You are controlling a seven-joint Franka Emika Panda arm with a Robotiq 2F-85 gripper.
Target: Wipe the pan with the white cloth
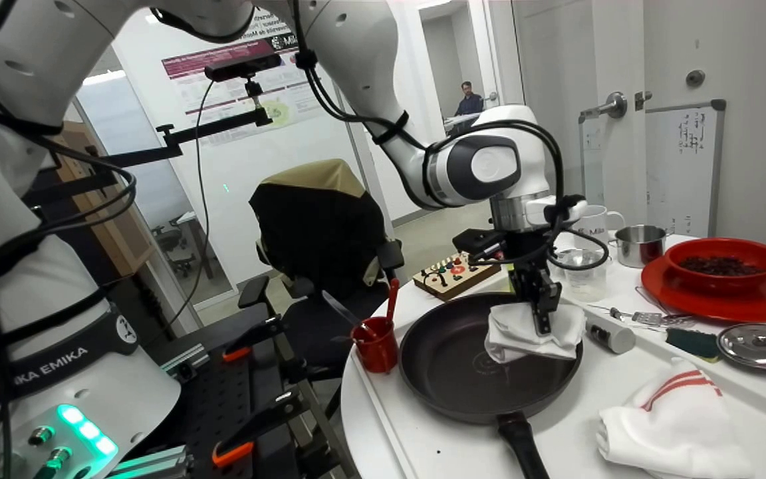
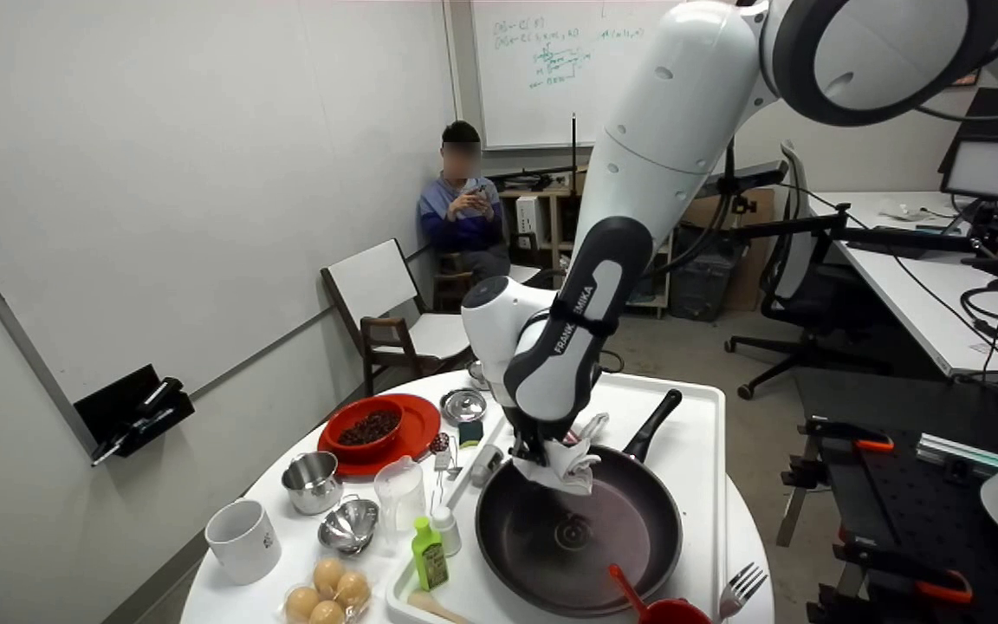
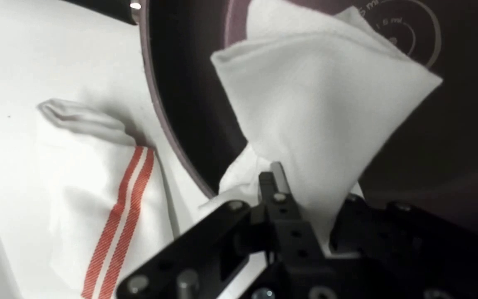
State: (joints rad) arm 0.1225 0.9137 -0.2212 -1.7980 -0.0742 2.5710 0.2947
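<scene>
While its 2 fingers (image 3: 282, 211) press together on bunched fabric, the gripper (image 1: 541, 322) has the white cloth (image 3: 318, 99) in its grip, above the inside of the pan (image 2: 620, 520). The cloth sits right at the fingertips: in the wrist view a broad flap spreads out ahead of them, 1 corner appearing beside the rings printed on the pan's floor, and a smaller fold shows next to the fingers, across the rim. Whether the cloth's underside touches the pan I cannot tell. In both exterior views the gripper is near the rim, and much of the pan's floor shows beyond the cloth.

Just beside the gripper, outside the rim, a pale cylinder (image 1: 614, 337) lies on its side. Near the gripper too, a towel (image 3: 110, 207) with 2 red stripes lies folded on the same white tray (image 2: 698, 468) that bears the pan. Across the pan from the gripper stands a red cup (image 1: 376, 352) with cutlery in it.

Well apart from the gripper are a steel lid (image 1: 749, 356) and a red bowl (image 1: 722, 285) of dark pieces on a red plate (image 1: 662, 293). Farthest off, in an exterior view, a person (image 2: 464, 212) sits by the wall.
</scene>
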